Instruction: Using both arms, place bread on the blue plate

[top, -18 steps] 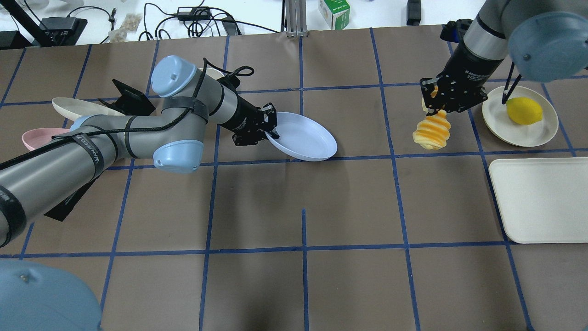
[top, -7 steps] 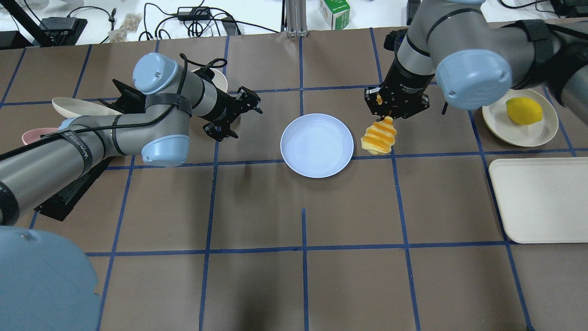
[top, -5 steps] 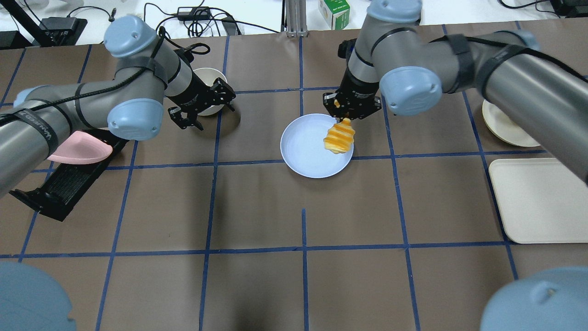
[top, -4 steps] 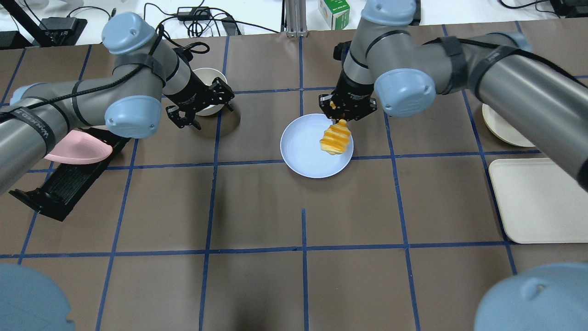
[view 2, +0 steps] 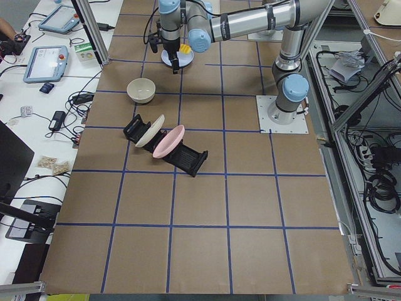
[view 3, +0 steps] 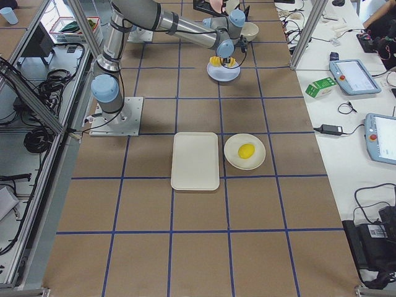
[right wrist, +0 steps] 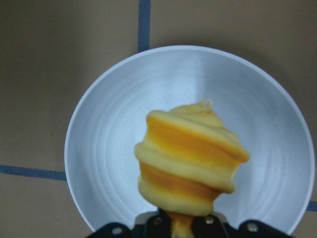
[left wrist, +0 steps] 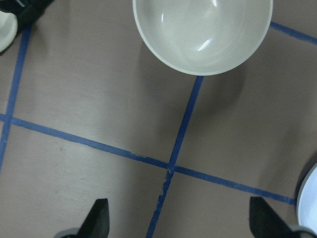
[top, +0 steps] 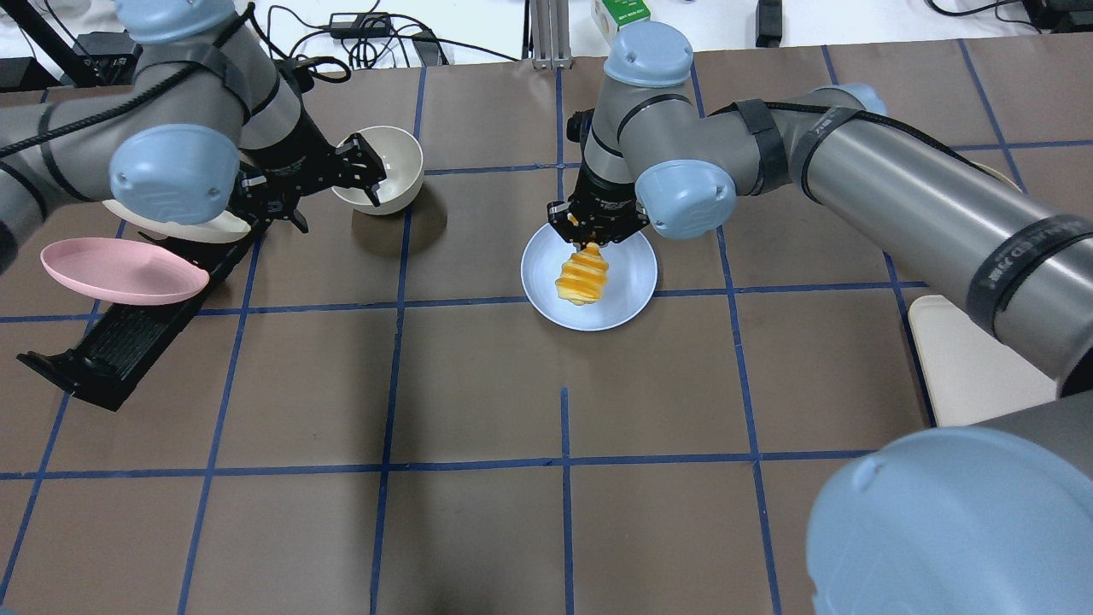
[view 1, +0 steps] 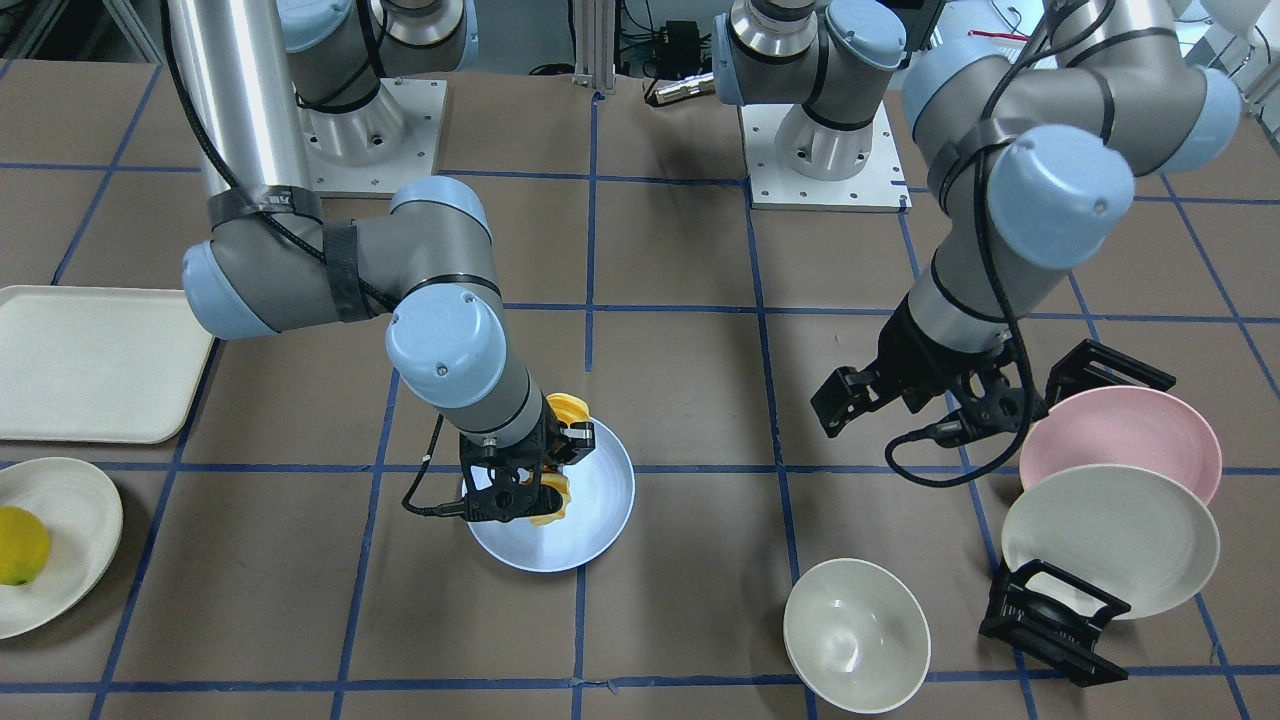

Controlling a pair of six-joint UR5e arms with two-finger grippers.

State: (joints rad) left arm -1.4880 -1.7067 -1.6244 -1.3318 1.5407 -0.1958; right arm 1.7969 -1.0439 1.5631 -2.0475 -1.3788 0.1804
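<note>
The blue plate (top: 628,295) lies flat on the table near the middle and also shows in the front view (view 1: 605,505). My right gripper (top: 595,232) is shut on one end of the bread (top: 582,275). The ridged yellow-orange loaf hangs down over the plate's middle. In the right wrist view the bread (right wrist: 190,161) covers the centre of the plate (right wrist: 106,139). I cannot tell if it touches the plate. My left gripper (top: 337,207) is open and empty, well left of the plate, beside the bowl. Its fingertips (left wrist: 99,220) stand wide apart over bare table.
An off-white bowl (top: 388,162) stands by the left gripper. A pink plate (top: 119,272) and an off-white plate (view 1: 1110,540) lean in a black rack (top: 111,342) at the left. A cream tray (view 1: 90,365) and a lemon (view 1: 20,545) on its plate (view 1: 75,520) are at the right.
My left gripper let go of the blue plate, which now lies flat, and drew back left toward the bowl. My right gripper carried the bread left until it hangs over the plate's middle.
</note>
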